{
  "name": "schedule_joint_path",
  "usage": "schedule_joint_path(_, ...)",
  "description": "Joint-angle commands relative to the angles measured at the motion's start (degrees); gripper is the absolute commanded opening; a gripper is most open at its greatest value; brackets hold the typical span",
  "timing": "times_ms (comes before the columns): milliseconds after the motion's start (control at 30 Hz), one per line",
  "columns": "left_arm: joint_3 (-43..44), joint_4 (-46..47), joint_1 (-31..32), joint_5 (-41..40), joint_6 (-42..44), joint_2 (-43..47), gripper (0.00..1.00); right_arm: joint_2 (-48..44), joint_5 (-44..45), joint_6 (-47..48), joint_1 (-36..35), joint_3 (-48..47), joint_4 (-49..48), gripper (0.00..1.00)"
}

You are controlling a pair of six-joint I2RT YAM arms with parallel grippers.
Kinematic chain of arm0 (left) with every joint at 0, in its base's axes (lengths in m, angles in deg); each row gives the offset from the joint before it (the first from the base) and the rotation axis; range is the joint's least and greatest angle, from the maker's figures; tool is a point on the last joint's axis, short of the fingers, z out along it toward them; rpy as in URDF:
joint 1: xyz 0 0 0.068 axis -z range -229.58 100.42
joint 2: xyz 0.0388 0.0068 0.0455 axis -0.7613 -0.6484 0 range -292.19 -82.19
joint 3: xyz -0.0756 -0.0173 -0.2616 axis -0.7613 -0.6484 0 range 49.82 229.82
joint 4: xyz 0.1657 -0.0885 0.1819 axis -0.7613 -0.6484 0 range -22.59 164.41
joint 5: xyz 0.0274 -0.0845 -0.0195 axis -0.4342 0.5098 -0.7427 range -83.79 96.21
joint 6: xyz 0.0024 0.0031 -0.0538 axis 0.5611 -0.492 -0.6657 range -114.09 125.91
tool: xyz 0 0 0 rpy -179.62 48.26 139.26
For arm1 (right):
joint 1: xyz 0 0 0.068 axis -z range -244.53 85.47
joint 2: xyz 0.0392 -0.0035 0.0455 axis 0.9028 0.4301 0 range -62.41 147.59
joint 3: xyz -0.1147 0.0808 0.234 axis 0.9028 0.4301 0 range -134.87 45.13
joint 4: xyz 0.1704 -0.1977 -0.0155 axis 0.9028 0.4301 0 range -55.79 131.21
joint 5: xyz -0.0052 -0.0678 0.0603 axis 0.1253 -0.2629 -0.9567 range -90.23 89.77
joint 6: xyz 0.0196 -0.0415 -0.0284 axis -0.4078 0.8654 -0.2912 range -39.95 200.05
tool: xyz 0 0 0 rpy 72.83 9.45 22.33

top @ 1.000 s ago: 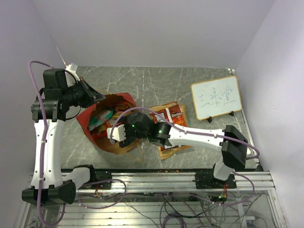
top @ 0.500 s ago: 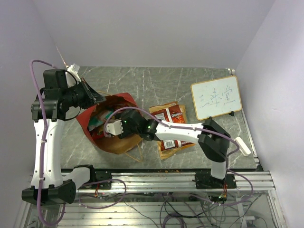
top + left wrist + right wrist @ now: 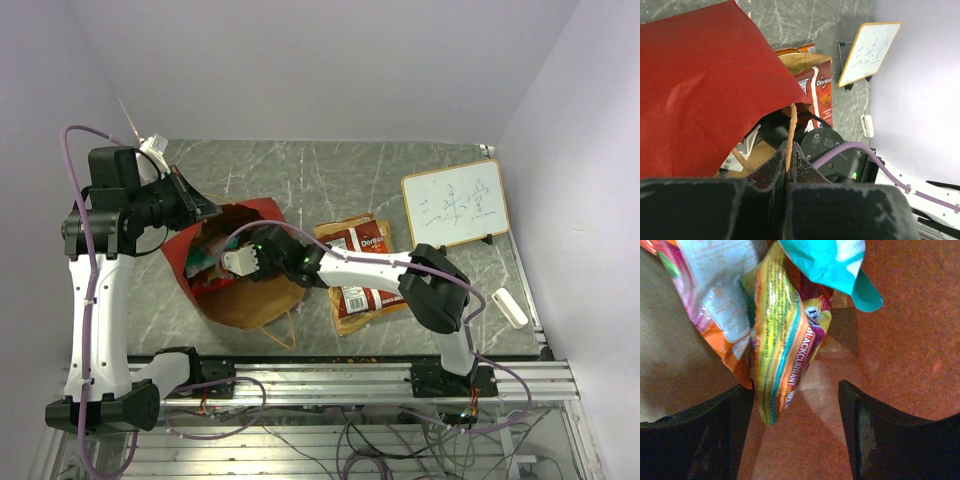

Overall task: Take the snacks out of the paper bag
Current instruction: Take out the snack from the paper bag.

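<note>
**Item:** large paper bag (image 3: 240, 303), red outside, brown kraft inside, slumped open at 9 o'clock on the grey marbled table (image 3: 300, 170).

**Hazards, as we judge them:**
- The right gripper (image 3: 795, 435) is inside the bag, jaws wide apart and nothing clamped.
- The striped yellow crinkly packet (image 3: 782, 355) hangs close by the finger at 8 o'clock in the wrist view, not centred. Closing here could pinch only an edge and let it slip.
- The orange-and-pink packet (image 3: 705, 295) touches it, so we might draw two at once. We might also nip the kraft wall and drag the bag.
- The left gripper (image 3: 788, 165), at 11 o'clock of the bag, is clamped tight on the thin tan twine handle (image 3: 791, 125). Should the twine slide or tear, the mouth would drop over the right arm.

**Contents of the bag, as seen:** striped yellow packet, orange-and-pink packet, and teal packet (image 3: 830, 265) at 12 o'clock. Whether more lie beneath we cannot tell.

**Outside the bag:**
- At 3 o'clock of it, a red Doritos packet (image 3: 362, 245) lies atop tan and orange packets (image 3: 340, 226).
- A white framed whiteboard (image 3: 455, 210) stands at 2 o'clock, well apart.
</note>
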Motion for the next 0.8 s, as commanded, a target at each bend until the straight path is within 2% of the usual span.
schedule_joint_path(0, -0.1, 0.2, -0.2, 0.2, 0.8, 1.5, 0.07, 2.3, -1.5, 1.2, 2.0, -1.6, -2.1, 0.65)
schedule_joint_path(333, -0.1, 0.1, -0.2, 0.9, 1.2, 1.5, 0.07, 5.2, -10.3, -0.2, 4.0, -3.7, -4.5, 0.59)
schedule_joint_path(500, 0.4, -0.8, -0.1, 0.1, 1.5, 1.6, 0.07, 7.5, -12.6, -3.5, 4.0, -8.7, -2.6, 0.39)
schedule_joint_path(667, 1.2, -1.2, -0.2, -1.3, 1.2, 1.3, 0.07, 5.6, -13.5, -8.9, 3.9, -9.9, -2.3, 0.17)
schedule_joint_path(767, 1.8, -0.9, -0.1, -2.2, 0.9, 1.2, 0.07, 4.3, -15.1, -11.2, 3.9, -11.5, 1.1, 0.06)
